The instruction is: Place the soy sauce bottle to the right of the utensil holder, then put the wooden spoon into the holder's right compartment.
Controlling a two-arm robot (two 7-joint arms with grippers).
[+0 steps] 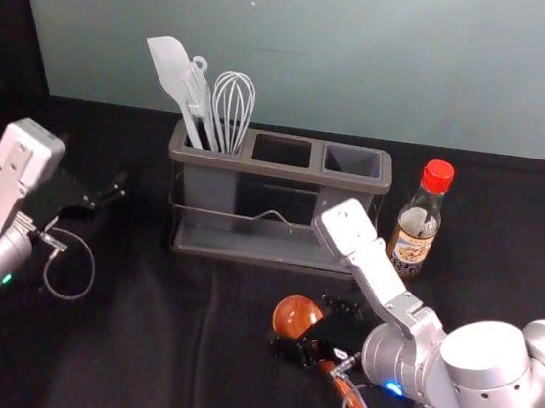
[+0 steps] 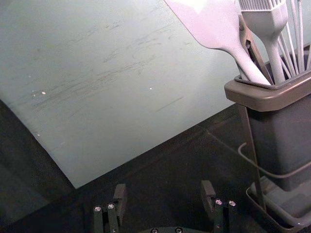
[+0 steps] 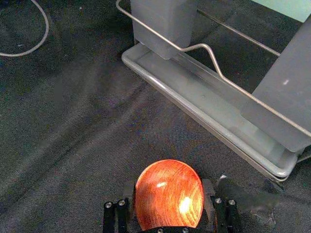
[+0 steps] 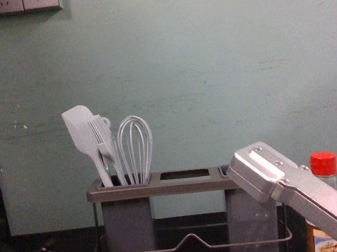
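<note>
The wooden spoon's round bowl (image 1: 296, 317) (image 3: 170, 194) sits between the fingers of my right gripper (image 1: 321, 338) (image 3: 169, 196), which is shut on it in front of the holder. Its handle runs toward the near right, partly hidden by the gripper. The utensil holder (image 1: 281, 171) (image 4: 180, 187) stands upright; its middle and right compartments are open-topped, the right one partly behind my arm in the chest view. The red-capped soy sauce bottle (image 1: 416, 220) (image 4: 324, 168) is upright to the holder's right. My left gripper (image 1: 96, 196) (image 2: 164, 204) is open and empty, left of the holder.
A white spatula (image 1: 170, 69) (image 4: 80, 131), brush and whisk (image 1: 232, 111) (image 4: 136, 146) stand in the holder's left compartment. Black cloth (image 1: 138, 346) covers the table, with a pale wall (image 4: 170, 73) behind. A cable loops beside each gripper.
</note>
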